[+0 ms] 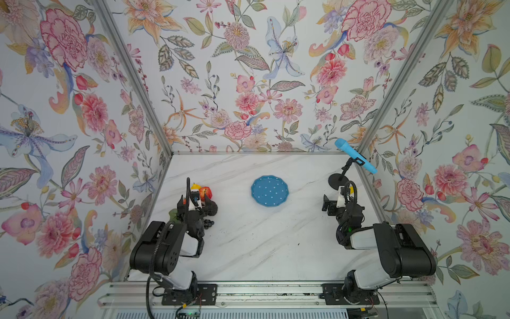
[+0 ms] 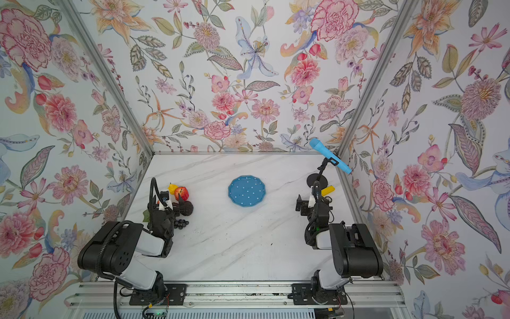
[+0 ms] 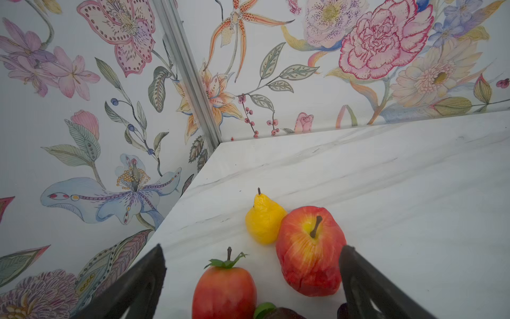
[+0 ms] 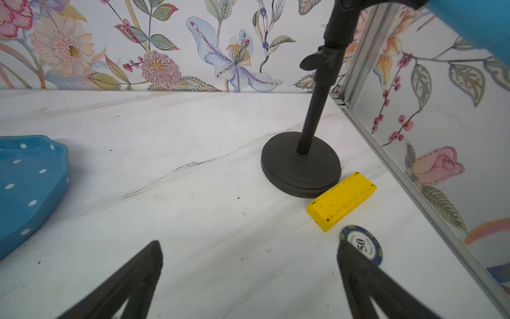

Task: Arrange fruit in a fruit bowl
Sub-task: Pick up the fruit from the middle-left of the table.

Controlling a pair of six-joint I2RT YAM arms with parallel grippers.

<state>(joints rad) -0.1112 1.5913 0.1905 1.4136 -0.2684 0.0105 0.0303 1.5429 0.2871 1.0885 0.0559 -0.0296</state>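
bowl [image 1: 270, 191]: blue with white dots, scalloped rim; centre of the table in both top views.
fruit: clustered left of centre in both top views, on the table, well apart from the bowl.
apple [image 3: 310, 248]: red, stem up, touching the yellow fruit [image 3: 263, 221].
red fruit [image 3: 224, 290]: green-topped, just beside the apple.
avocado [image 2: 187, 208]: dark, lower in the frame than the apple; grapes [image 2: 180, 223] lower still.
left gripper [image 3: 252, 246]: spread wide, holding nothing, over the fruit.
right gripper [image 4: 248, 243]: spread wide, holding nothing, right of centre in the top views.
chip [image 4: 361, 244]: reads "50"; its rim text is too small to read.
block [image 4: 342, 200]: yellow, between the chip and the stand base [image 4: 300, 171].
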